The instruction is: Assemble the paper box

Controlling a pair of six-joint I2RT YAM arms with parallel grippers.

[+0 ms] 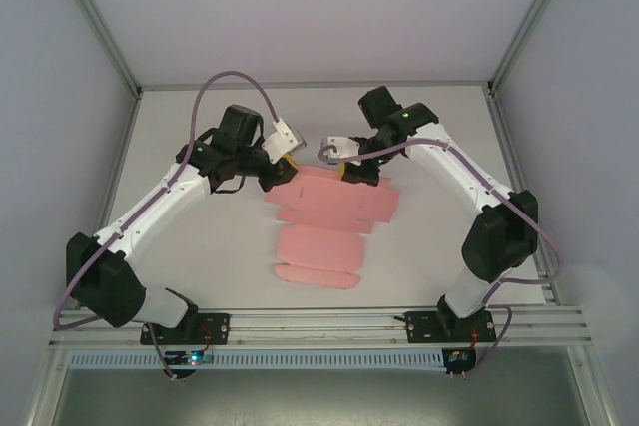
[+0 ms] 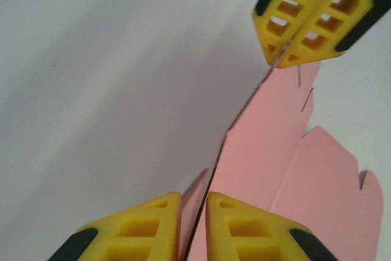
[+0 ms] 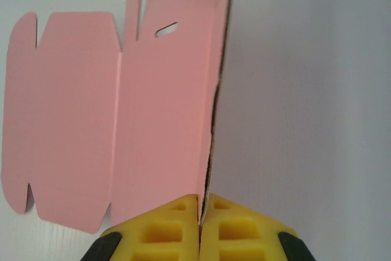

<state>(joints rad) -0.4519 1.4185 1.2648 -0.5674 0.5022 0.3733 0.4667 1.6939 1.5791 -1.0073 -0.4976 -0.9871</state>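
Folding is judged underway: the paper box (image 1: 319, 241) far flap is pinched upright between left fingers (image 2: 146, 224) and right fingers (image 3: 171, 227), likely for an even crease.

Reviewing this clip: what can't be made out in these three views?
- Top view: the pink card sheet's far edge is hidden under the left arm and the right arm.
- Left wrist view: the left fingers are cut off by the bottom edge, so whether they clamp the sheet is unclear.
- Right wrist view: the sheet runs off the top edge.
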